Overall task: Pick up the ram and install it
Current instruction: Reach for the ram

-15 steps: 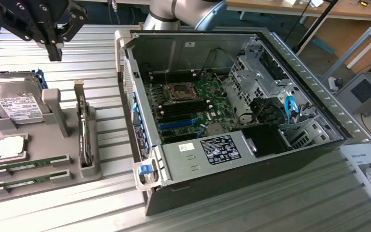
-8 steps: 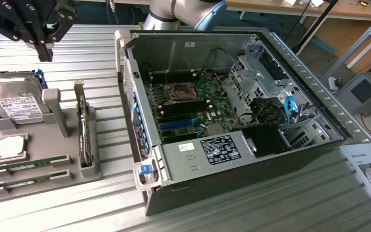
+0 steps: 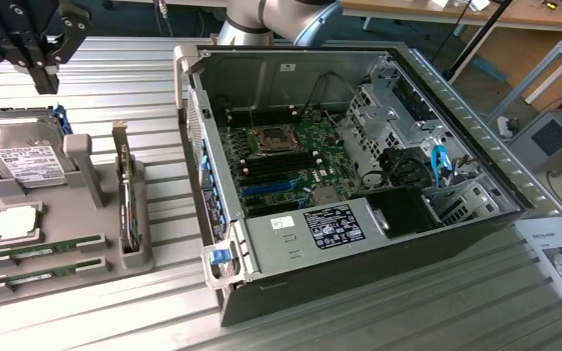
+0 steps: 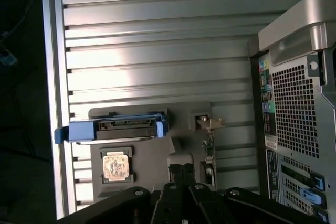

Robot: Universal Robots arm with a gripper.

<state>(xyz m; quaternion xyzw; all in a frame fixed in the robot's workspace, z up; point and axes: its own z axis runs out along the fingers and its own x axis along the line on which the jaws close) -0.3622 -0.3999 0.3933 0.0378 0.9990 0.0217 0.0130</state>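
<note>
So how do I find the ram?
Find the grey plastic tray at the exterior view's left, beside the open black computer case. The ram is the long, thin green circuit-board stick beside the square silver chip; its twin lies farther from it.

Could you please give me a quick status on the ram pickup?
Gripper shut, empty, hovering near the hard drive. Ram and its twin lie in the grey tray, untouched. Processor sits between drive and sticks.

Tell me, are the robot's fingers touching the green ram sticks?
Apart. The exterior view shows the fingers up beyond the hard drive, while both ram sticks lie at the other end of the holder, a wide gap between.
</note>
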